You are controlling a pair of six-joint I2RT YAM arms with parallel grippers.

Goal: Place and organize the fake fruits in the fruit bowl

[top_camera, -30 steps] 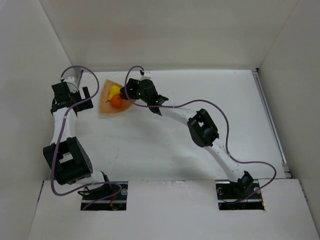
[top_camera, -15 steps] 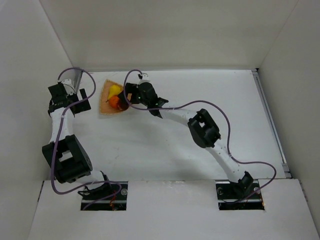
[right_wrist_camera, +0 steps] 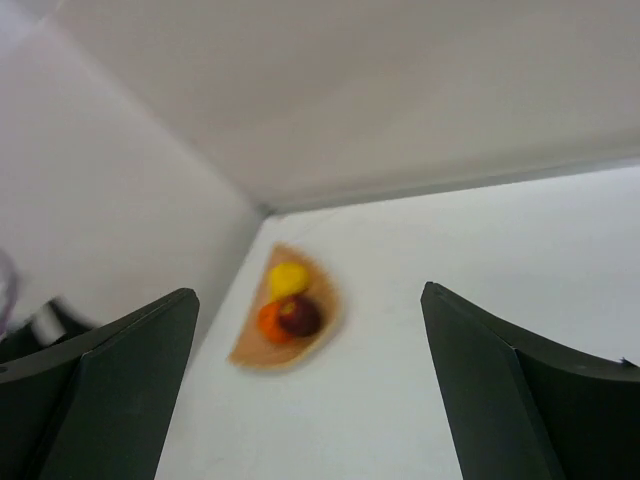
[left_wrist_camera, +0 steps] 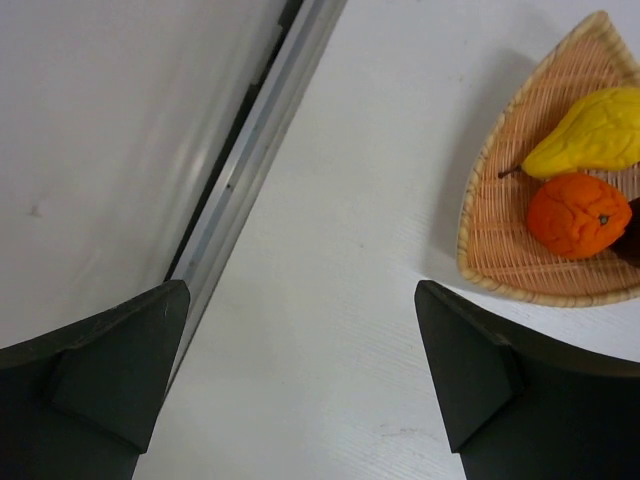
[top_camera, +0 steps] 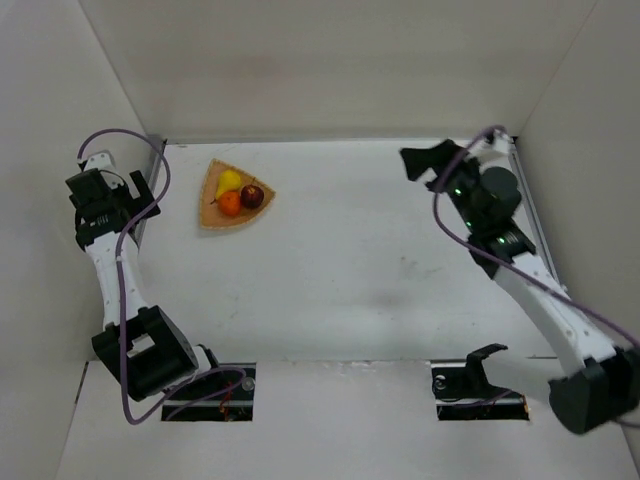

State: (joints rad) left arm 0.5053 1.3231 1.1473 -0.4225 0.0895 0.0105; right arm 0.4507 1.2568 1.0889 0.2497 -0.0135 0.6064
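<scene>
Found yellow pear (left_wrist_camera: 590, 140), round orange (left_wrist_camera: 575, 215), dark red-brown apple (top_camera: 252, 196) huddled inside shallow tan fan-shaped bowl (left_wrist_camera: 495, 235), counter's far-left corner; held left pincer (left_wrist_camera: 300, 300), right pincer (right_wrist_camera: 310, 295) wide, empty, job seemingly done.

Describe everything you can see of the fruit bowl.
The fruit bowl is a shallow, fan-shaped dish of tan-orange, woven-looking material with a paler rim. It sits flat on the white table, toward the table's far left corner. Inside it, clustered close together, lie the yellow pear, the orange and the dark red apple. Nothing else touches it.
</scene>
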